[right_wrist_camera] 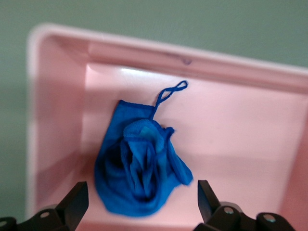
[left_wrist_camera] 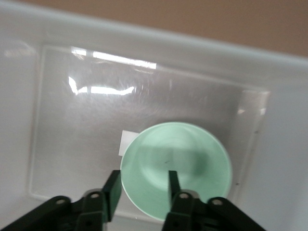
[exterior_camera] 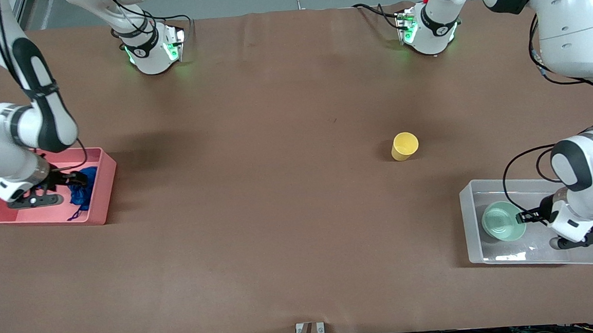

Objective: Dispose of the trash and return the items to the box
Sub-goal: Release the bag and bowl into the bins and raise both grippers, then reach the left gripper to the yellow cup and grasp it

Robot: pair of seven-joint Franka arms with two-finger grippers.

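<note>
The blue wad of trash lies in the pink bin, its string trailing. My right gripper hangs just over it, open and empty; in the right wrist view the wad lies between the spread fingers. The mint-green bowl sits in the clear box. My left gripper is open, its fingers above the bowl, clear of its rim, not pinching it. The yellow cup stands upright on the table.
The box stands at the left arm's end of the table, the pink bin at the right arm's end. A white sticker shows on the box's bottom beside the bowl. Brown table lies between the bins.
</note>
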